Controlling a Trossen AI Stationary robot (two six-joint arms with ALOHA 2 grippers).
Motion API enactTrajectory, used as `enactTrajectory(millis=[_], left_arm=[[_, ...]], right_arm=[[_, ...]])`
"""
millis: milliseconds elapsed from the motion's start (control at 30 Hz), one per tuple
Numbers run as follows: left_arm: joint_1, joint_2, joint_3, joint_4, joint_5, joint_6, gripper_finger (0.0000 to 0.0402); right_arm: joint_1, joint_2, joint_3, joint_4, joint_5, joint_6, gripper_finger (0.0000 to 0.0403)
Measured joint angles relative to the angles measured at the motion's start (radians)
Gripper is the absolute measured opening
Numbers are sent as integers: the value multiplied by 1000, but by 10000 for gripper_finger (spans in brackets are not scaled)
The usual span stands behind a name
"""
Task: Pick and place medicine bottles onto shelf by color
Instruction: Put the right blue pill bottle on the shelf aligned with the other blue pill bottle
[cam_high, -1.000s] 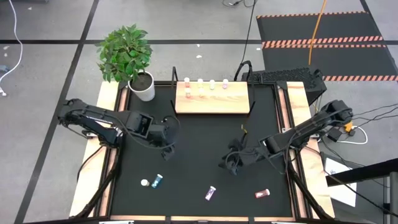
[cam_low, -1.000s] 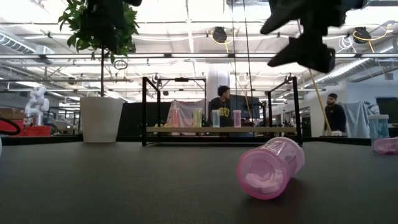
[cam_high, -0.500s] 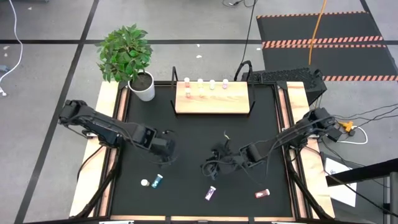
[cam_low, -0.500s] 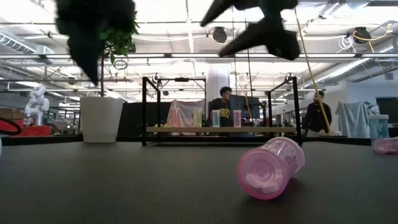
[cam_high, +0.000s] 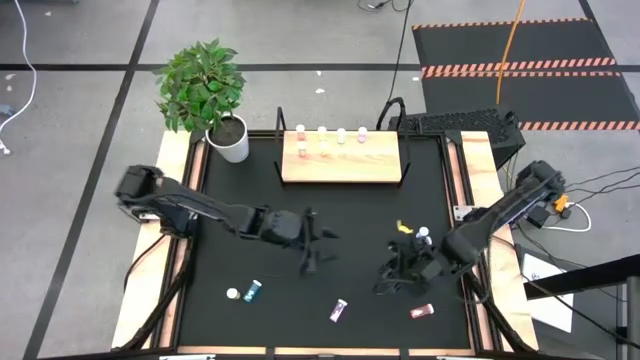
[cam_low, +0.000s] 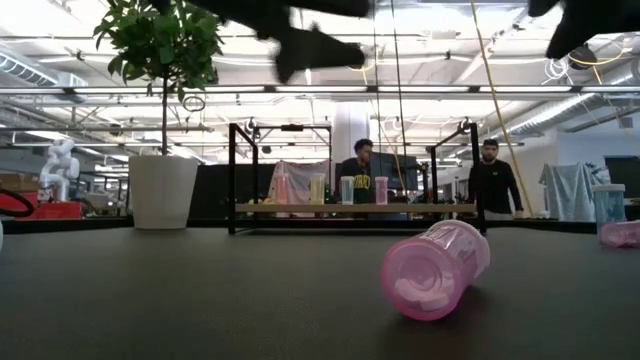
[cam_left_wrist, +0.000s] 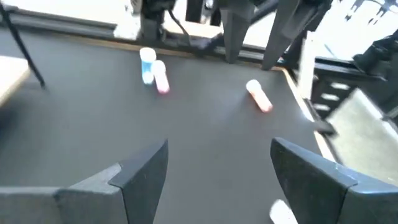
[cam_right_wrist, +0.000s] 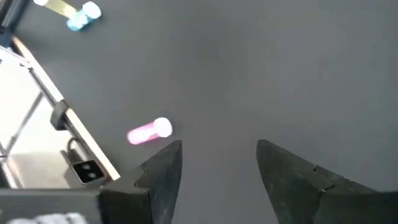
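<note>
Lower right of the high view: right gripper (cam_high: 392, 280), jaws apart and empty, hovers just left of a pink bottle (cam_high: 422, 311) lying crosswise. Left gripper (cam_high: 318, 250), also open, is farther.

Room: grey tiled floor (cam_high: 80, 40) with dark seams. Black mat with striped orange edging (cam_high: 515, 50) lies beyond the bench. Potted plant (cam_high: 205, 85) in a white pot stands at the bench's far corner. Ceiling with strip lights and ducts (cam_low: 330, 95). Two people (cam_low: 495, 180) stand far behind.
</note>
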Motion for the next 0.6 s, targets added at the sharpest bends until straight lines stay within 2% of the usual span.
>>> enactTrajectory(millis=[133, 300, 433, 600], left_arm=[[37, 157, 107, 122, -1, 85, 282], [71, 352, 296, 231, -1, 230, 282], [99, 478, 447, 229, 0, 229, 282], [122, 547, 530, 207, -1, 170, 282]], right_arm=[[2, -91, 0, -145, -8, -61, 200], [2, -181, 0, -334, -112, -198, 200], [3, -225, 0, -463, -209, -306, 200], [12, -254, -14, -611, -212, -390, 200]])
